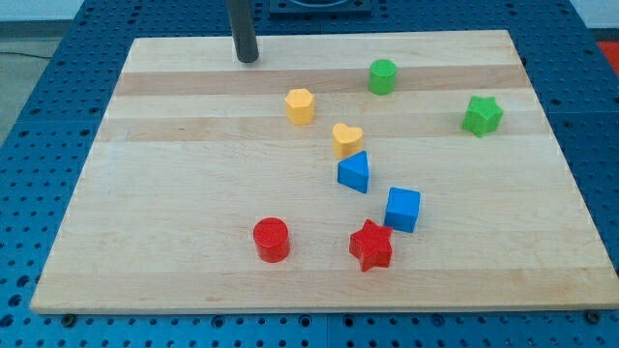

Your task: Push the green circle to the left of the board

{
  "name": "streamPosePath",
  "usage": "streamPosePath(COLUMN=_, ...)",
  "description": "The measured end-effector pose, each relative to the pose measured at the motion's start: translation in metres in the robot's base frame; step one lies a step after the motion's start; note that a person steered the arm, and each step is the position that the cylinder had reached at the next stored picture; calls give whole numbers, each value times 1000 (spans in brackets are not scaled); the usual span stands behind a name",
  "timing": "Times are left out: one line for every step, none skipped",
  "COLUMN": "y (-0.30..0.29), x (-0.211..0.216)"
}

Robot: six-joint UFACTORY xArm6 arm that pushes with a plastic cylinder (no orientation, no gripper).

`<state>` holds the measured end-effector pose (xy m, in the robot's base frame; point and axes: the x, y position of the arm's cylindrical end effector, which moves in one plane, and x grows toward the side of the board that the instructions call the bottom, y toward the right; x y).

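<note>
Nearest the camera, close to the table's bottom edge, sit two red pieces: a red star with chunky points and, at its 9 o'clock and well apart, a smooth red cylinder standing on end. Just beside the star at its 1 o'clock is a blue cube, tilted so one corner faces the view's bottom. Farther up, at the cube's 11 o'clock, a blue triangle block stands just below a yellow heart, the two all but touching. Up again, at the heart's 11 o'clock, is a yellow block with a hexagonal top.

Beyond these, the green circle, a short matte cylinder, rests in the upper right part of the table, at the yellow hexagon's 2 o'clock. A green star lies at its 4 o'clock, nearer the right edge.

All the blocks look like solid, matte plastic. They rest on pale wood with long grain stripes, laid over a blue perforated base.

Farthest off, the dark rod comes down with my tip near the table's top edge, at the green circle's 9 o'clock and well apart from every block. This tool is a plain rod with nothing that opens or closes, and it touches no block.
</note>
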<state>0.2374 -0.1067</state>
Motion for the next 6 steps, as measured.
streamPosePath(y=59, x=0)
streamPosePath(y=158, x=0)
streamPosePath(y=222, x=30)
streamPosePath(y=218, x=75)
streamPosePath(y=154, x=72)
streamPosePath(y=92, x=82)
